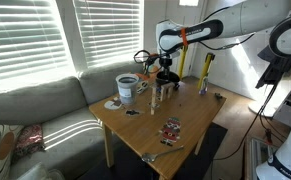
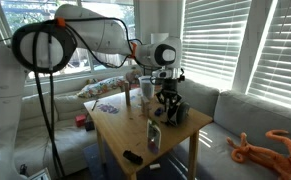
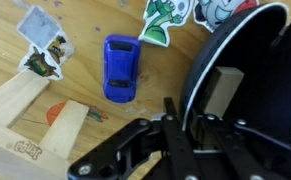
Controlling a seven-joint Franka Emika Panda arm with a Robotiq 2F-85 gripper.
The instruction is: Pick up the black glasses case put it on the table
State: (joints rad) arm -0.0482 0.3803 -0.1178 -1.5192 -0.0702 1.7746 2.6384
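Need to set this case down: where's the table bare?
Bare wood on the light wooden table lies right of the red-and-black patterned packet in an exterior view. Crowded: around the white-and-blue cup, and under the gripper, a blue toy car and stickers.

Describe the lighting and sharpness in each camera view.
In an exterior view, sun through the blinds stripes the sofa; in an exterior view, the bright window behind leaves the pincer dark; in the wrist view, the black glasses case carries a bright rim glare, and the pincer looks soft.
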